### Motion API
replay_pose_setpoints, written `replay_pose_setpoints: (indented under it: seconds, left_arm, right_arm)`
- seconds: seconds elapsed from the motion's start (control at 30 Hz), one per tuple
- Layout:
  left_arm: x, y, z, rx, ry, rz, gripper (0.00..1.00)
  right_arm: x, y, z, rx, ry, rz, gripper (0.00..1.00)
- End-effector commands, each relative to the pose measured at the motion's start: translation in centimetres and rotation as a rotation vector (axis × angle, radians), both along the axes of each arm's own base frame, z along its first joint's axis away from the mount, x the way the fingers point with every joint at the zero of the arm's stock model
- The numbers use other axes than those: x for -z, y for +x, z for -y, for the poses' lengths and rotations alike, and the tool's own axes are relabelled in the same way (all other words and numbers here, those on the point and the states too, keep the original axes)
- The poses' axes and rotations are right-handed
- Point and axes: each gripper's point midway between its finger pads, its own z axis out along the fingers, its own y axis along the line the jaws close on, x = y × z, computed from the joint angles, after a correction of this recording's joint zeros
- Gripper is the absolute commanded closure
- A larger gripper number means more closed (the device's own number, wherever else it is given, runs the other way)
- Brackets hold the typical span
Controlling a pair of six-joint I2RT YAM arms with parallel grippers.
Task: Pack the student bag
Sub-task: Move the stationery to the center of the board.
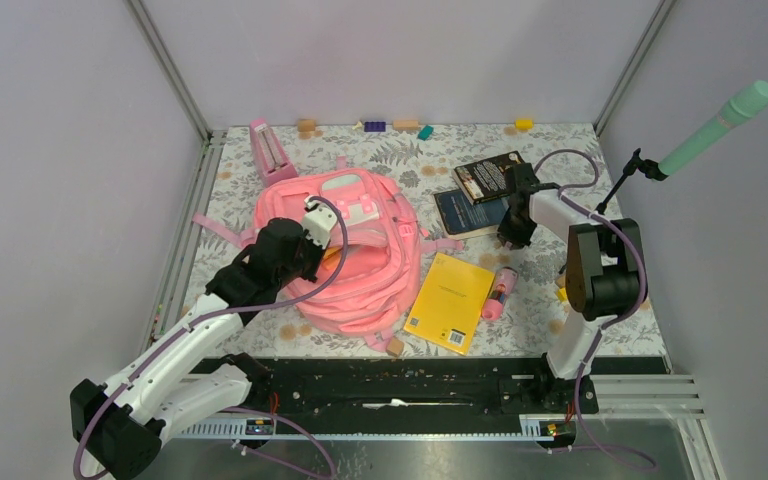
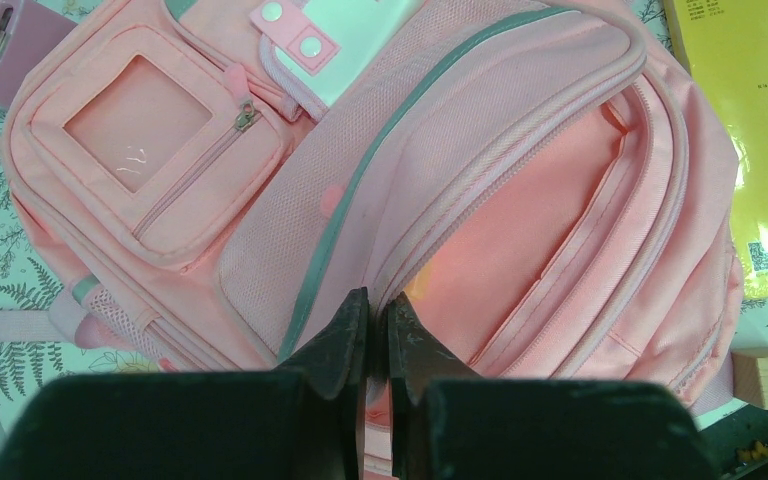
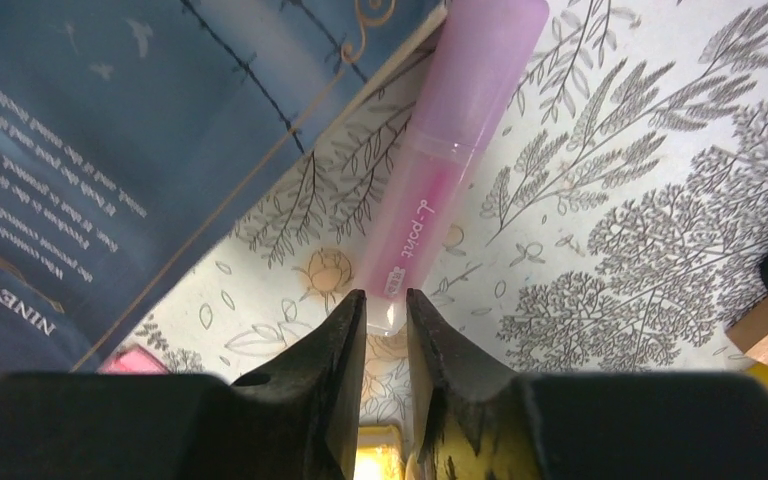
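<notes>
Left gripper [image 2: 375, 302] pinched shut on student bag [image 2: 520, 200] opening rim, lower centre; soft, limp, likely light; best held by zip edge

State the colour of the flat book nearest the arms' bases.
Bright yellow; the flat yellow paperback book shows best in the top external view.

Pink student bag [image 1: 370, 280], yellow book [image 1: 450, 302], dark blue book [image 1: 465, 212], translucent pink pen [image 3: 430, 190], leaf-patterned table [image 1: 560, 140]

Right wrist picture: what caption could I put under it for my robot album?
The right hand is open at the end of a pink pen lying beside a blue book on the leafy tablecloth.
</notes>
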Motion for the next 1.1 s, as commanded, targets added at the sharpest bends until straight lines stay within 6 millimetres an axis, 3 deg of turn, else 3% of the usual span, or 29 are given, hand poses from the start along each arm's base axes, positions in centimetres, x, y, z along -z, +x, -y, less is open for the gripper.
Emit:
replay_pose_setpoints:
  seconds: [0.0, 0.17, 0.33, 0.47, 0.73, 0.87, 1.07]
  left_arm:
    - [-4.8, 1.4, 0.6, -0.024, -0.096, 0.132, 1.0]
    - [-4.7, 1.4, 0.7, -0.022, -0.096, 0.129, 1.0]
    - [-4.9, 1.3, 0.6, -0.024, -0.098, 0.134, 1.0]
    - [-4.9, 1.3, 0.6, -0.022, -0.101, 0.134, 1.0]
    - [-5.2, 1.2, 0.5, -0.024, -0.105, 0.142, 1.0]
    - [-5.3, 1.2, 0.5, -0.025, -0.107, 0.146, 1.0]
    - [-5.4, 1.2, 0.3, -0.034, -0.104, 0.152, 1.0]
  right_arm:
    - [-0.6, -2.4, -1.4, -0.033, 0.071, -0.03, 0.72]
    - [-3.5, -1.8, -0.1, -0.039, 0.015, 0.039, 0.66]
    - [-5.4, -0.3, 1.4, -0.04, -0.045, 0.056, 0.49]
    - [-4.3, 0.2, 2.1, -0.039, -0.064, -0.002, 0.38]
    - [-1.5, -0.2, 1.7, -0.026, -0.041, -0.073, 0.28]
    - [-0.7, -0.1, 1.6, -0.03, -0.042, -0.101, 0.37]
    - [-0.7, 0.2, 1.6, -0.042, -0.041, -0.094, 0.38]
